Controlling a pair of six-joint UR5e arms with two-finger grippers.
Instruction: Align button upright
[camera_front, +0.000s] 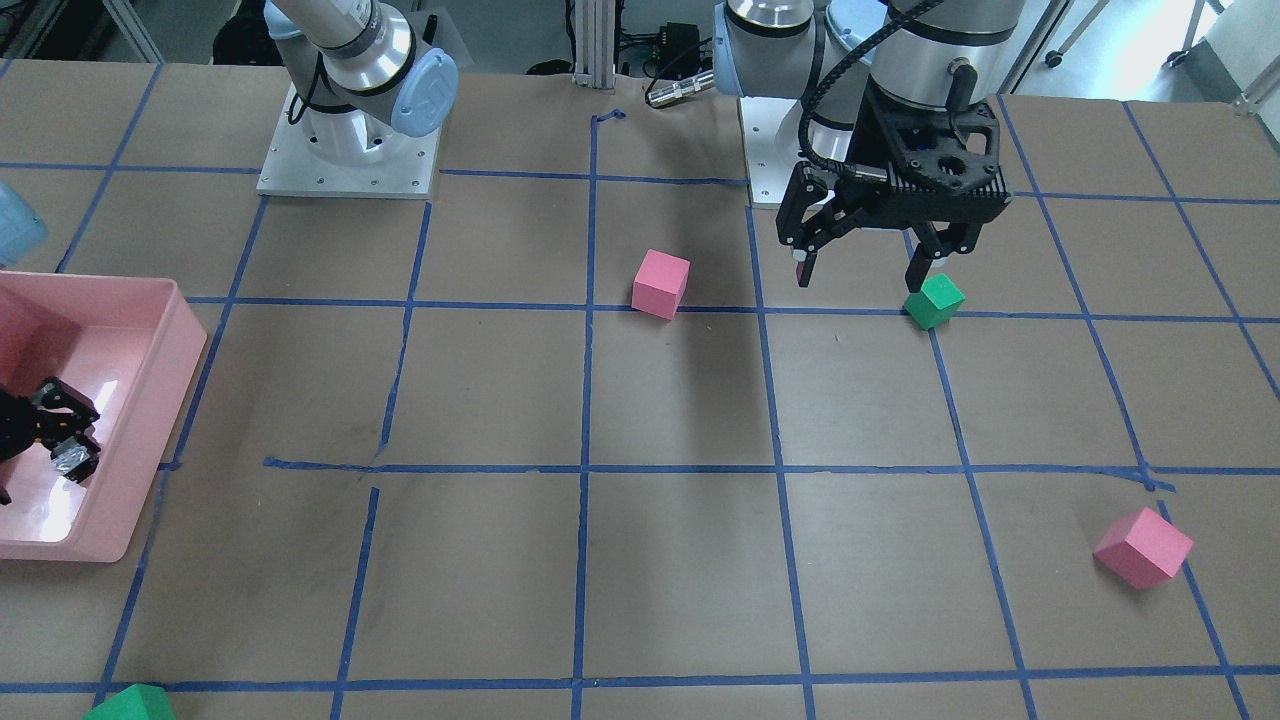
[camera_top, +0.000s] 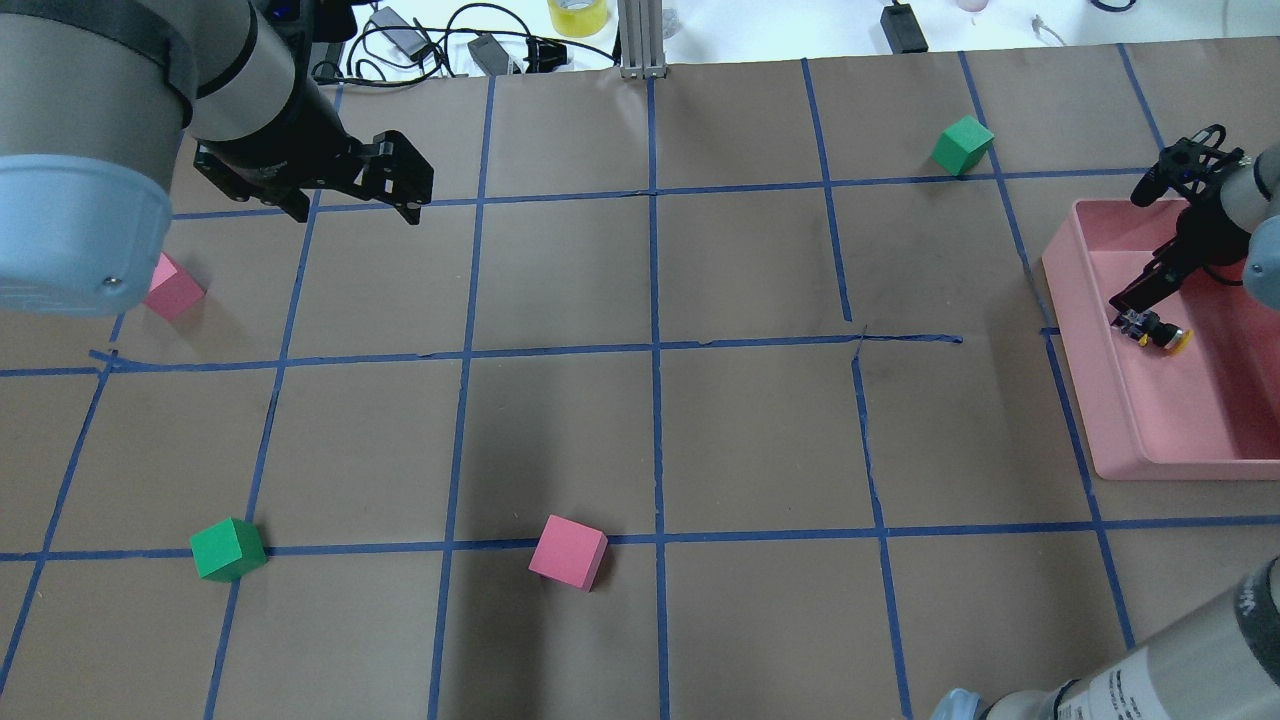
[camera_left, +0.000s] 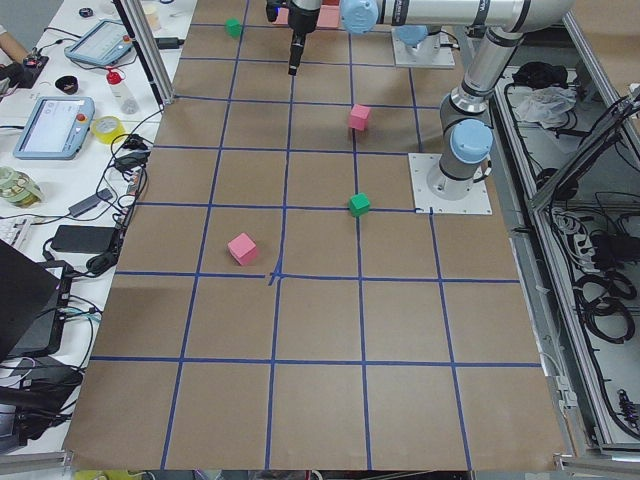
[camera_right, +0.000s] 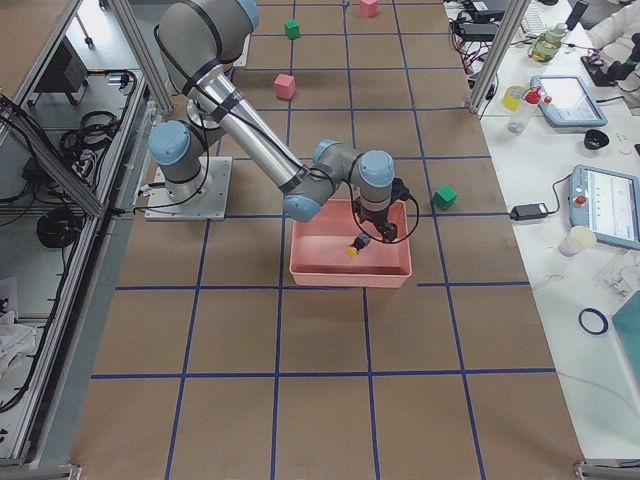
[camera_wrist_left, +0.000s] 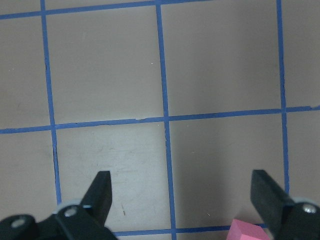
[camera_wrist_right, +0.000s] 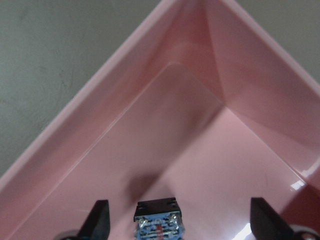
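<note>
The small push-button with a round yellow cap, black body and silvery metal base (camera_top: 1165, 336) lies inside the shallow pink plastic tray (camera_top: 1180, 468), near the tray's corner at the table's right end. It looks tipped over rather than standing: in the overhead view the cap points sideways along the tray floor, and in the right wrist view the metal base faces the camera. The right gripper (camera_top: 1133, 317) hangs above the tray, pointing almost straight down, its jaws spread wide to either side of the base and touching neither side of it. So nothing of the alignment appears done; what is left, as I judge it, is to pinch the body, turn it cap-up and set it down on its base. Well apart from all this, the left gripper (camera_front: 860, 275) hangs over the brown paper-covered table with blue tape lines (camera_front: 680, 400), jaws also spread and holding nothing, high above the level of the small green and pink foam cubes (camera_front: 660, 284).
</note>
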